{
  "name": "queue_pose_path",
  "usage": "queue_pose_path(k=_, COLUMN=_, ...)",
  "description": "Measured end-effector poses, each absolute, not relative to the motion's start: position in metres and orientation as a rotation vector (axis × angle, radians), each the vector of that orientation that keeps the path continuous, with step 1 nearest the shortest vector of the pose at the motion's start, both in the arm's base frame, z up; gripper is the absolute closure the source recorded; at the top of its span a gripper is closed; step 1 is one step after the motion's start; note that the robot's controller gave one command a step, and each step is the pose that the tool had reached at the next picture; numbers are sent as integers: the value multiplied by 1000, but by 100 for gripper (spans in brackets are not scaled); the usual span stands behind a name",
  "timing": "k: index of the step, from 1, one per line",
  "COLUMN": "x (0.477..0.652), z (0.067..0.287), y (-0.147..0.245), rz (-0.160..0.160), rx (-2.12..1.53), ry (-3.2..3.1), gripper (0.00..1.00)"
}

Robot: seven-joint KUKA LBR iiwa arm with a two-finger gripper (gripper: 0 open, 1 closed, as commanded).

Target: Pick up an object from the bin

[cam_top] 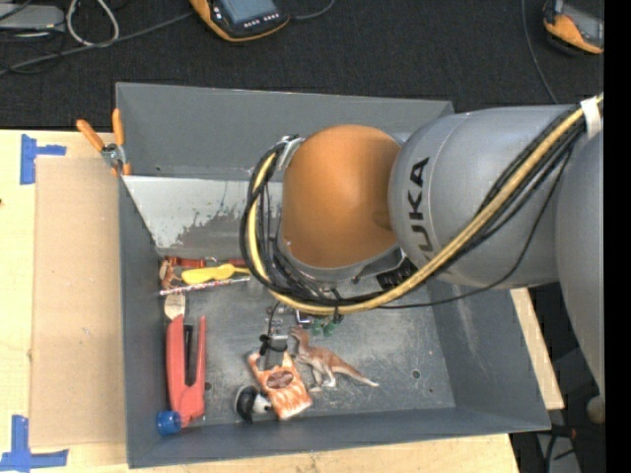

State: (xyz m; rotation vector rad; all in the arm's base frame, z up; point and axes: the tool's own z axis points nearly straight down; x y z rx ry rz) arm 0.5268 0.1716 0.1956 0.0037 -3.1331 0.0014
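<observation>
Well, you had the arm reaching in from 3 o'clock, with its orange cover over the middle of the grey bin. The gripper hung under that cover, low over the bin floor toward 6 o'clock. You could not tell whether the pincer was apart or together, because the cover and the cables hid too much of it. Nearest to it lay a small cluster. A tan toy dinosaur lay on its side just at the gripper's 4 o'clock, tail pointing toward 3 o'clock. An orange-and-brown piece sat just at its 6 o'clock, touching the dinosaur. A small black round thing lay beside that piece, at its 8 o'clock. Whether the gripper touched any of them you could not tell. Well apart, at the gripper's 9 o'clock, a red-handled tool lay along the bin wall, a blue knob at its 6 o'clock end. At 10 o'clock a yellow thing lay at the foot of the sloped wall.
</observation>
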Motion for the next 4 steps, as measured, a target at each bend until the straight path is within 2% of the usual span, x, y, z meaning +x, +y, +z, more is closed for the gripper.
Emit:
queue_pose_path(k=1, x=529, z=199, y=171, rz=0, rx=-3, ry=-3140, gripper=0)
queue_pose_path(k=2, x=554, z=135, y=155, rz=-2, rx=62, ry=-3143, gripper=0)
queue_pose_path(k=3, x=524, z=87, y=125, rz=-4, rx=312, ry=-3130, gripper=0)
queue_pose_path(k=4, x=527, z=71, y=97, rz=-4, rx=194, ry=-3135, gripper=100)
